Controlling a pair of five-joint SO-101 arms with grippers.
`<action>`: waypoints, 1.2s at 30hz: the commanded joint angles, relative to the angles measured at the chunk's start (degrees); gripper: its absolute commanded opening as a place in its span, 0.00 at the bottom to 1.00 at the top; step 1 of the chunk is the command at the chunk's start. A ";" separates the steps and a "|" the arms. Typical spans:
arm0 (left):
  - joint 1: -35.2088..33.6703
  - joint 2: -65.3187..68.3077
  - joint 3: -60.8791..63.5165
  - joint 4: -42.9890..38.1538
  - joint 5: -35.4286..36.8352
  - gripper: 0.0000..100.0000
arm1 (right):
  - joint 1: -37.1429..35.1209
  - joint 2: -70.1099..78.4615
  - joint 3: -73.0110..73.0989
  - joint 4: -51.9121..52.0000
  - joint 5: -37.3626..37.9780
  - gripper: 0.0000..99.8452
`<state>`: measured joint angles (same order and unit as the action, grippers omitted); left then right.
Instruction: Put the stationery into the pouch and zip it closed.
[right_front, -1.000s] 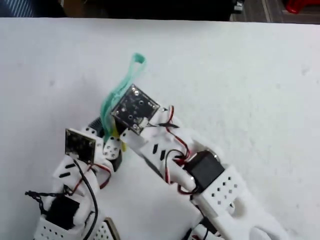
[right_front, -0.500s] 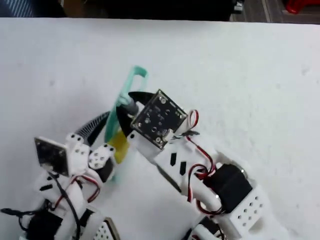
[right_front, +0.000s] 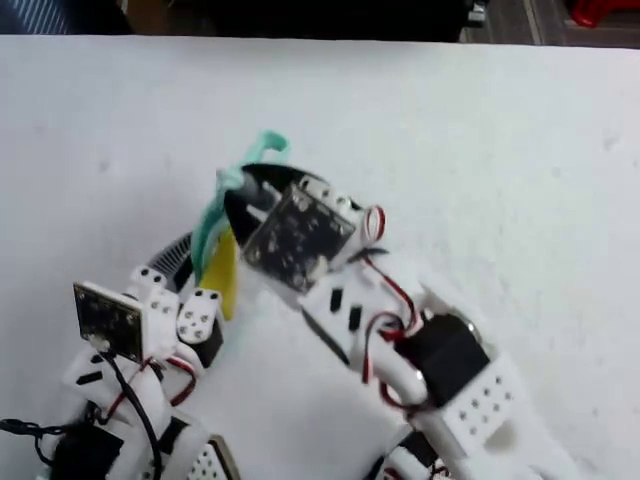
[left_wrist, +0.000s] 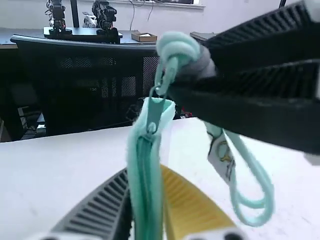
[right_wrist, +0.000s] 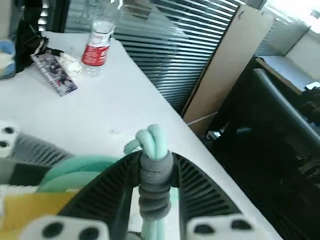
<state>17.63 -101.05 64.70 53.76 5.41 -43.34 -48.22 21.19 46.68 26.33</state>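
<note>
1. The mint pouch (left_wrist: 143, 155) is being held on edge with its zip uppermost, pinched between the black and the yellow finger of the left gripper (right_front: 205, 262) over the white table (right_front: 450, 150).
2. The pull cord (right_wrist: 151, 142) is being clamped at its grey-wrapped part by the right gripper (right_wrist: 155, 167), whose jaws are pressed together on it at the pouch's end away from the left gripper.
3. In the left wrist view the slider (left_wrist: 150, 128) is being shown at or very near the end of the zip, so the closing stroke is probably being finished. Whether the stationery is inside cannot be told.
4. The step is being done well if the cord is being drawn along the line of the teeth rather than sideways, while the pouch is being braced firmly against that pull.
5. Care is being called for with tension: if too much is being applied, the fabric is likely being buckled or dragged out of the left grip.
</note>
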 joint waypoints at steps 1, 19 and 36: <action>2.51 0.48 -2.73 2.20 -1.23 0.02 | 4.26 4.70 -6.59 -2.24 0.62 0.02; 4.00 0.48 -3.16 6.42 -6.68 0.02 | 24.48 26.42 -18.73 1.80 0.44 0.02; 1.19 0.48 -3.16 6.68 -6.42 0.02 | 36.79 40.04 -21.10 -7.34 0.35 0.02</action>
<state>20.18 -100.88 63.21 58.77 -0.84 -13.89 -9.98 5.27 42.11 26.68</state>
